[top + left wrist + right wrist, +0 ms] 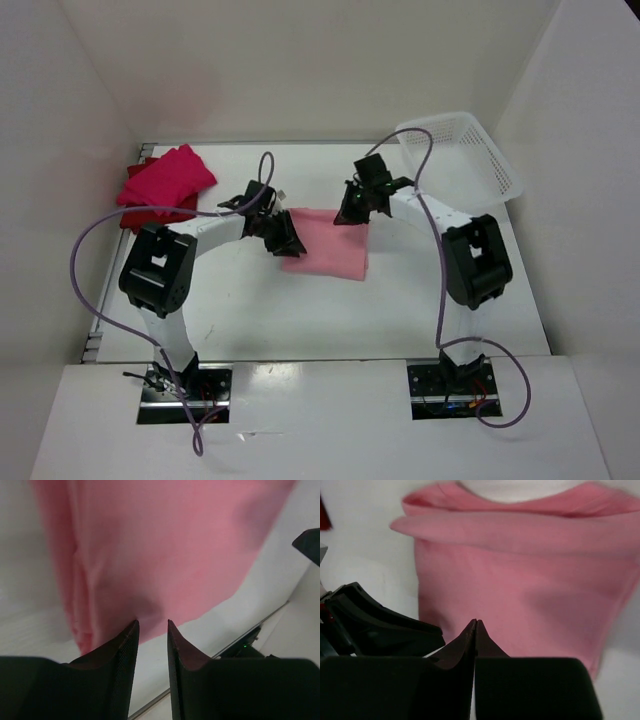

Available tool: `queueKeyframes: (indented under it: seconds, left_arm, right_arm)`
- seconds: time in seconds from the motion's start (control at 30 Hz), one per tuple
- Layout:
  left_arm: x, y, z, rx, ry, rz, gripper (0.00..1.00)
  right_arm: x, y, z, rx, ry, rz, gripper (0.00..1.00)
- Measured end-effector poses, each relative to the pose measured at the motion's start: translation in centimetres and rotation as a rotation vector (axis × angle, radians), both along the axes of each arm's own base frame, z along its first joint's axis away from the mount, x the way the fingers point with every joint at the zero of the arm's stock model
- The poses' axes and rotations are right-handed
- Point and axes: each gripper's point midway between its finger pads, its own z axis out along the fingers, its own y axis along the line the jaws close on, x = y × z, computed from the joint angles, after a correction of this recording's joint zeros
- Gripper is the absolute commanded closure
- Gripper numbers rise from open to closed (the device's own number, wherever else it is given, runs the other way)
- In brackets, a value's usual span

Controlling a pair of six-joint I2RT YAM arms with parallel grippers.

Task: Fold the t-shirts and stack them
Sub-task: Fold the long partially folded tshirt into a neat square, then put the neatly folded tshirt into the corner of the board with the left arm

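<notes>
the pale pink t-shirt (325, 245) lies just beyond the left hand (152, 625), parted and empty, and the right hand (475, 623), pressed together.

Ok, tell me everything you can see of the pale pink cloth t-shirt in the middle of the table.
The pale pink cloth t-shirt lies flat midway across the white table, folded into a rough rectangle, soft and matte with shallow creases. The right wrist view shows its curved neckline at the far edge and a folded-over band across just below. The open left gripper sits at its left edge, the shut right gripper near its far right corner; neither visibly pinches cloth.
</notes>
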Motion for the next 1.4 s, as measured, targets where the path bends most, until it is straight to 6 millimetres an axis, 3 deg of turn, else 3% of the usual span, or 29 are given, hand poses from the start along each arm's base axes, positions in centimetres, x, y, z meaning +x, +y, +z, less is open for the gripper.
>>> queueKeyframes:
  seconds: [0.1, 0.23, 0.53, 0.6, 0.73, 0.87, 0.9, 0.97, 1.03, 1.2, 1.27, 1.3, 1.4]
  left_arm:
    - [-2.5, 0.7, -2.8, 0.031, 0.095, -0.005, 0.64]
    - [-2.7, 0.8, -3.0, 0.027, 0.091, -0.006, 0.64]
    - [-3.4, 0.8, -2.2, 0.019, 0.073, -0.011, 0.56]
    - [-3.5, 0.8, -1.9, 0.017, 0.067, -0.012, 0.5]
    - [-3.3, 1.1, -0.8, 0.009, 0.048, -0.004, 0.35]
    - [-2.2, 2.5, 0.0, 0.007, 0.022, 0.036, 0.32]
    - [-1.8, 3.1, 0.0, 0.013, 0.018, 0.053, 0.32]
    - [-0.9, 4.0, -0.4, 0.03, 0.011, 0.07, 0.31]
    - [0.4, 4.6, -0.9, 0.045, 0.006, 0.085, 0.3]
    - [2.1, 4.5, -3.9, 0.08, 0.028, 0.064, 0.3]
    - [2.8, 3.7, -3.9, 0.048, 0.032, 0.047, 0.31]
    - [3.5, 3.4, -3.9, 0.047, 0.017, 0.042, 0.32]
    - [5.2, 2.3, -4.1, 0.041, -0.02, 0.028, 0.51]
  right_arm:
    - [-0.7, 1.9, -3.6, -0.011, 0.084, 0.057, 1.0]
    - [0.9, 2.6, -6.2, -0.019, 0.124, 0.074, 1.0]
    - [7.1, 4.5, -7.6, 0.026, 0.083, 0.079, 1.0]
    - [7.3, 4.6, -8.8, 0.029, 0.102, 0.08, 1.0]
    - [7.5, 4.7, -8.7, 0.051, 0.107, 0.087, 1.0]
    - [7.4, 4.7, -8.2, 0.053, 0.105, 0.092, 0.85]
    - [7.3, 4.7, -7.7, 0.054, 0.099, 0.093, 0.73]
    - [7.3, 4.6, -6.0, 0.059, 0.079, 0.092, 0.61]
    - [7.0, 4.4, -3.0, 0.071, 0.029, 0.095, 0.51]
    - [4.2, 2.8, 6.9, 0.13, -0.133, 0.091, 0.47]
    - [2.6, 2.2, 10.5, 0.166, -0.2, 0.087, 0.47]
    - [1.8, 1.8, 11.9, 0.183, -0.231, 0.083, 0.47]
    - [-0.9, 0.7, 13.6, 0.221, -0.254, 0.071, 0.47]
